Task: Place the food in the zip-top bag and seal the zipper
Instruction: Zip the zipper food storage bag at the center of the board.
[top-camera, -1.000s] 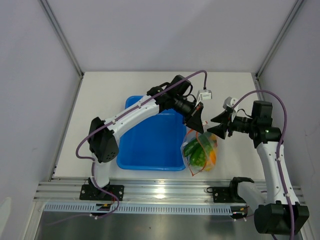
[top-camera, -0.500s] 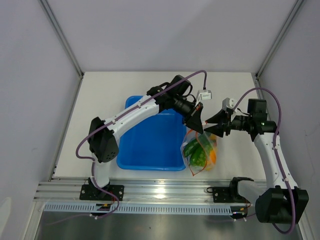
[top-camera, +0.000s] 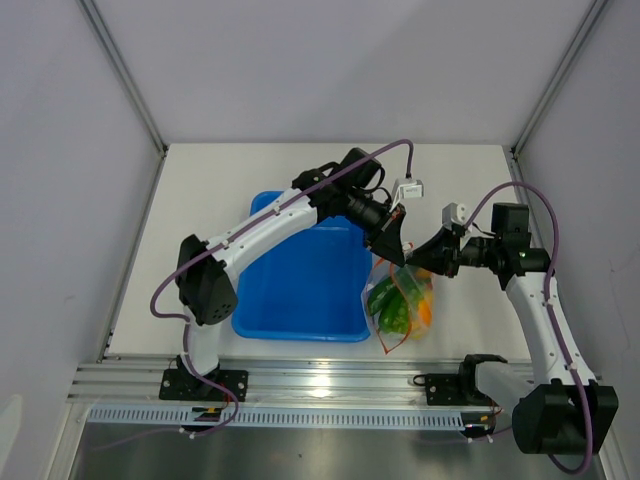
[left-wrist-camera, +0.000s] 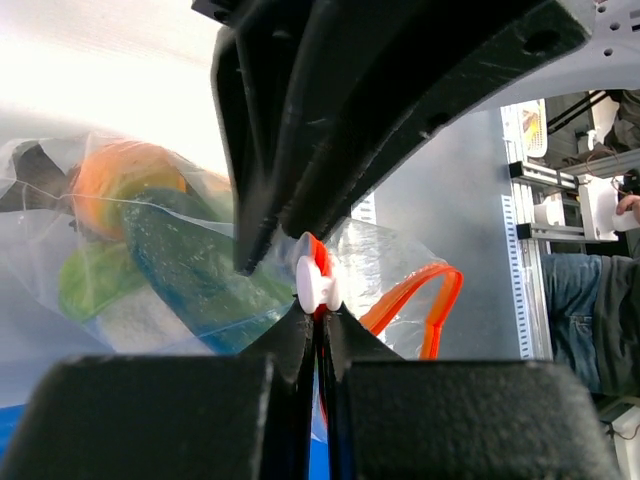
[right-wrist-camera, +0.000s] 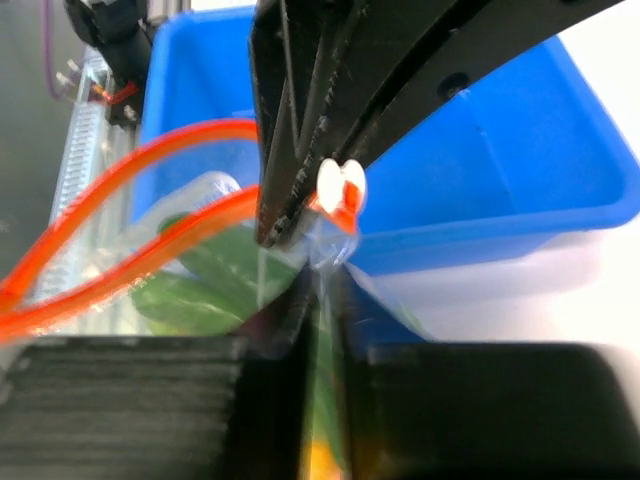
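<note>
The zip-top bag (top-camera: 398, 318) hangs beside the tray's right edge. The food (top-camera: 392, 300) shows through it as green and orange pieces (left-wrist-camera: 125, 178). My left gripper (top-camera: 392, 250) (left-wrist-camera: 322, 312) is shut on the zipper (left-wrist-camera: 432, 300), just under its white slider (left-wrist-camera: 318, 282). The rest of the orange-red strip bows out in an open loop (right-wrist-camera: 150, 160). My right gripper (top-camera: 418, 258) (right-wrist-camera: 322, 285) faces the left one from the right. Its jaws stand close together, with the bag's clear film pinched between them just below the slider (right-wrist-camera: 340, 185).
The blue tray (top-camera: 300, 290) (right-wrist-camera: 500, 130) lies left of the bag, under the left arm. Both arms meet at the top of the bag. White walls enclose the table, and a metal rail runs along its near edge.
My right gripper has moved left to the bag's mouth and its jaws have narrowed onto the film. The left gripper has kept its hold and place.
</note>
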